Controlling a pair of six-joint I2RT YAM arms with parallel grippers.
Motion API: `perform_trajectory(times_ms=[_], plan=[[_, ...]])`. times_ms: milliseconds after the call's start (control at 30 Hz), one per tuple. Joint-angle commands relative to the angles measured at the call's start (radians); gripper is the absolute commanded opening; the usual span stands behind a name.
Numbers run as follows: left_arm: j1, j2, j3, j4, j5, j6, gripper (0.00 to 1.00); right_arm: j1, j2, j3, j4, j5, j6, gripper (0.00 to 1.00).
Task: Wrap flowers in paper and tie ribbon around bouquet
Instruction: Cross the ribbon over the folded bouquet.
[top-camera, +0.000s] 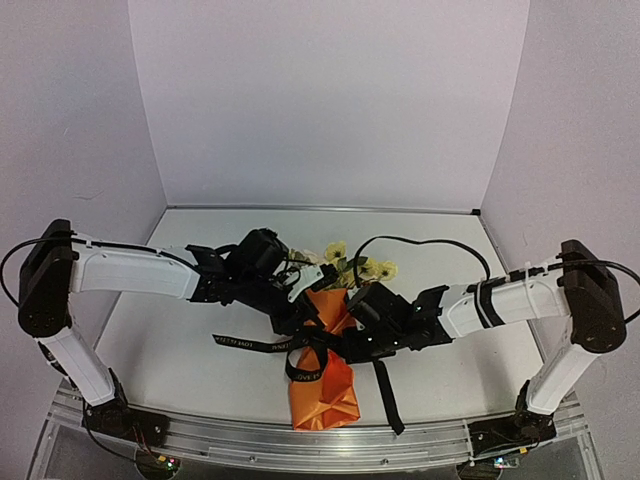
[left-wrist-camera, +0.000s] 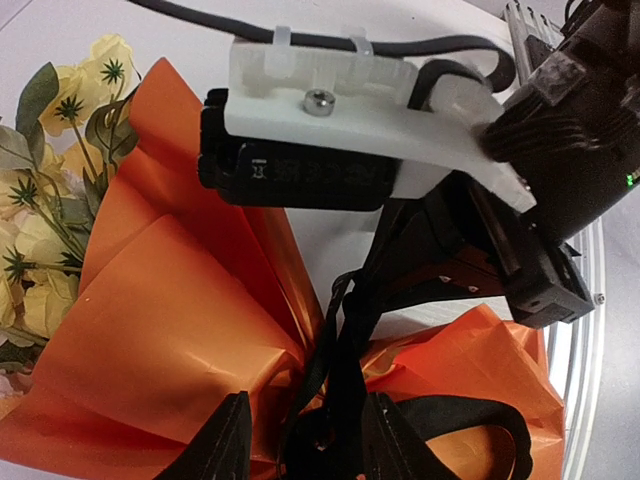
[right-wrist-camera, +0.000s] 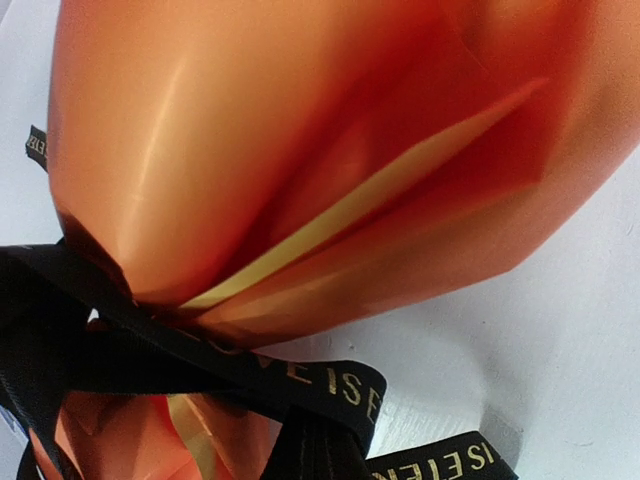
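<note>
**Item:** bouquet (top-camera: 322, 385), a cone of glossy orange paper (right-wrist-camera: 300, 150) with a yellow inner face showing at one fold. It holds pale yellow and cream flowers (top-camera: 360, 266) with green leaves.

**Position:** lies flat at the middle of the worktop, between the two arms.

**Axis:** the long axis runs from 6 o'clock to 12 o'clock in the top view. The closed paper end is at 6 o'clock, near the arm bases. The blooms point to about 1 o'clock, toward the back wall.

**Binding:** long narrow black fabric ribbon (top-camera: 250, 343) with pale lettering, wound around the cone's pinched waist. One tail trails toward 9 o'clock, another toward 5 o'clock.

**Left gripper** (left-wrist-camera: 305, 440): at the waist, fingers partly spread on either side of the ribbon strands and crumpled paper.

**Right gripper** (left-wrist-camera: 365, 285): pressed together. A taut ribbon strand rises to it, apparently pinched there.

**Surface:** white matt worktop (top-camera: 180, 340), with an aluminium rail (top-camera: 250, 440) along its 6 o'clock edge.

**Room:** plain pale lilac-white walls (top-camera: 320, 100) at 9, 12 and 3 o'clock.
</note>
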Motion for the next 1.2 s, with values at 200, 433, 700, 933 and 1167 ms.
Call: perform_trajectory(times_ms=[200,433,700,933,1167], plan=[[0.000,0.046,0.058,-0.126,0.017,0.064,0.36,-0.002,-0.052,0.001,0.045,0.009,-0.049,0.00],[-0.001,0.057,0.050,-0.111,0.002,0.072,0.31,-0.002,-0.046,0.006,0.056,0.003,-0.059,0.00],[-0.001,0.037,0.027,-0.045,0.013,0.059,0.08,-0.001,-0.048,-0.015,0.104,-0.027,-0.086,0.00],[0.000,-0.024,-0.028,0.052,0.038,0.034,0.04,-0.002,-0.042,-0.041,0.197,-0.044,-0.108,0.00],[0.001,-0.053,-0.038,0.075,0.052,0.012,0.01,0.000,-0.041,-0.061,0.279,-0.019,-0.137,0.00]])
